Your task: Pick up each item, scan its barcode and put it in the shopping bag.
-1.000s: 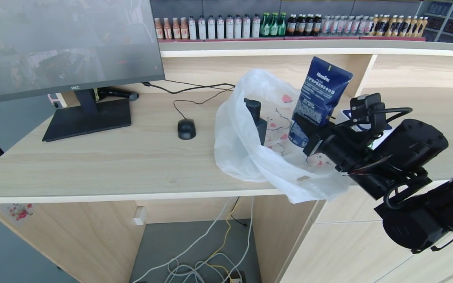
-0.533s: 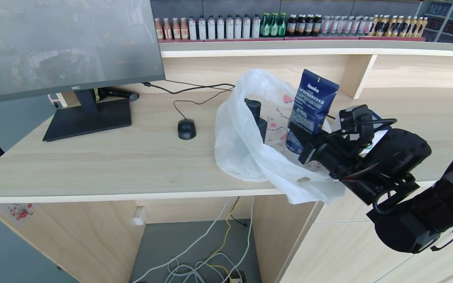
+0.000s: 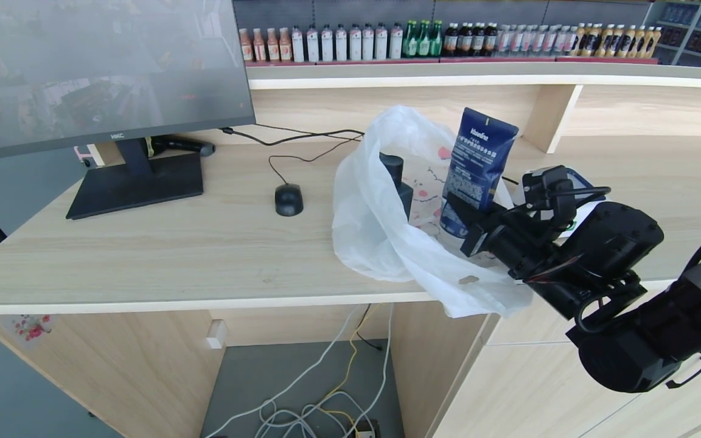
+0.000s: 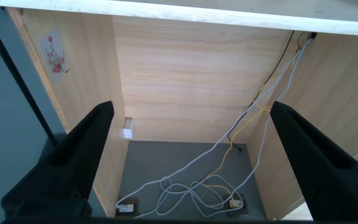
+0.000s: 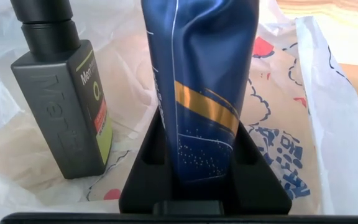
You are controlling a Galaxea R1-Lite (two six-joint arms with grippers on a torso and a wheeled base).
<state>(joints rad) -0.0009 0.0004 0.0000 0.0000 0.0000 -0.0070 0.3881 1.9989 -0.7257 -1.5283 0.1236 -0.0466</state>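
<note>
- My right gripper (image 3: pixel 463 224) is pinching the bottom end of the blue pouch (image 3: pixel 479 159). In the right wrist view the two fingers press in on either side of it, and the pouch stands upright with a slight lean.
- The pouch is inside the open mouth of the white bag (image 3: pixel 375 240), at the 3 o'clock side of the grey bottle (image 3: pixel 398 182) already standing in there. I cannot tell whether the pouch's base touches the bag's floor.
- I judge this to be the bagging step for the pouch. The scan looks finished, since the item is over the bag and away from anything else on the counter (image 3: pixel 174 243).
- Next I would ease it down until it rests, keep it clear of the bottle, then spread the fingers and back out toward 4 o'clock without snagging the thin plastic.
- The pouch is soft and tall, so it may flop over once I let go.
- My left gripper (image 4: pixel 191 155) hangs below the counter edge with its fingers spread wide and nothing between them, facing the loose cables (image 4: pixel 216 180) on the floor.
- Against a second ago, the pouch has dropped lower and drifted toward 9 o'clock, closer to the bottle, and my right arm has come with it.
- The bag, the bottle and the mouse (image 3: pixel 288 199) at the bag's 9 o'clock sit as they did.
</note>
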